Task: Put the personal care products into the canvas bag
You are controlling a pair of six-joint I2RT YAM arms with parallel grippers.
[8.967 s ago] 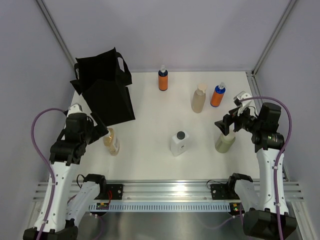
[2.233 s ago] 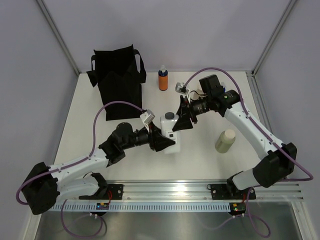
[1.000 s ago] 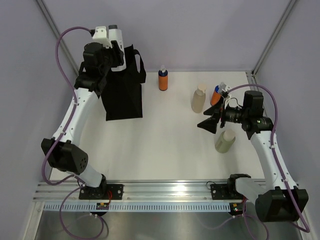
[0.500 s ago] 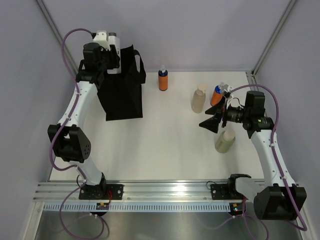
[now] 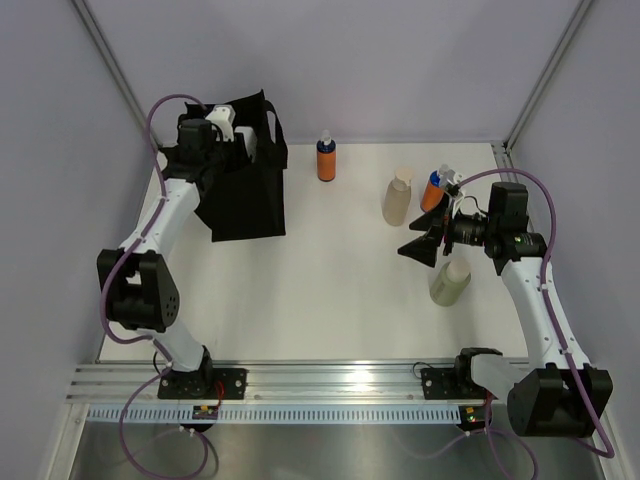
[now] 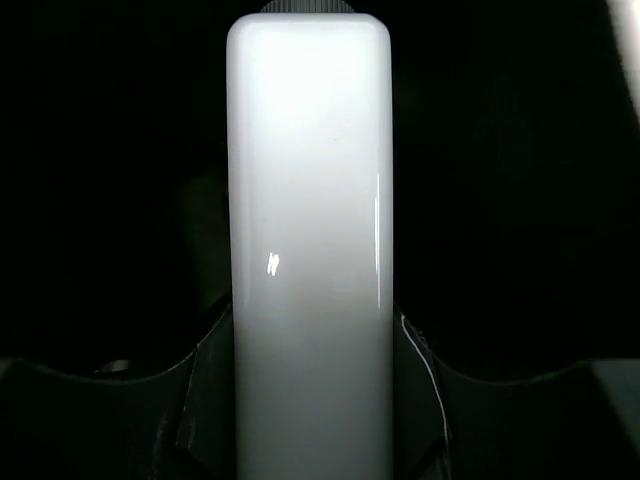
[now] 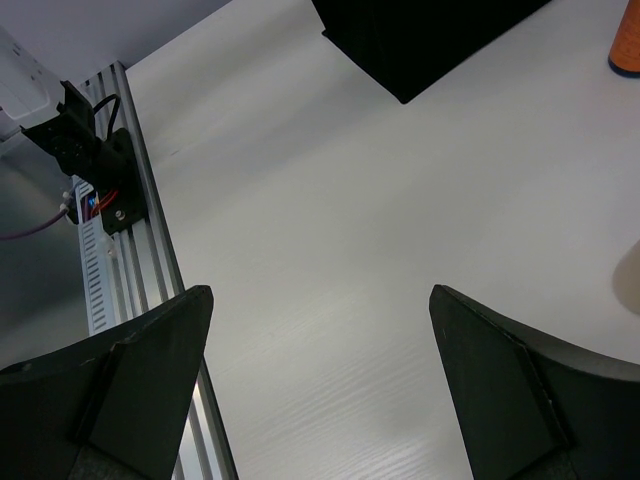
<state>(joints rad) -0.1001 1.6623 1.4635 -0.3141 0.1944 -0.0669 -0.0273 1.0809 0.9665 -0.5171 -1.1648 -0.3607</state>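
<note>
The canvas bag [image 5: 243, 195] stands upright at the back left, a black tote. My left gripper [image 5: 238, 150] reaches into its mouth, shut on the white bottle [image 5: 247, 143]. In the left wrist view the white bottle [image 6: 310, 250] fills the middle between my fingers [image 6: 205, 400], with only dark bag fabric around it. On the table stand an orange bottle [image 5: 326, 160], a beige pump bottle [image 5: 398, 198], a second orange bottle [image 5: 435, 190] and an olive-green bottle [image 5: 450, 282]. My right gripper [image 5: 420, 247] hovers open and empty left of the olive-green bottle.
The right wrist view looks across bare white table [image 7: 330, 230] to the bag's base [image 7: 430, 40], the orange bottle [image 7: 625, 50] and the aluminium rail [image 7: 100, 210] at the near edge. Grey walls close in the back and both sides.
My left gripper has come down from above the bag's rim into its mouth, carrying the white bottle. The right arm has moved a short way sideways.
</note>
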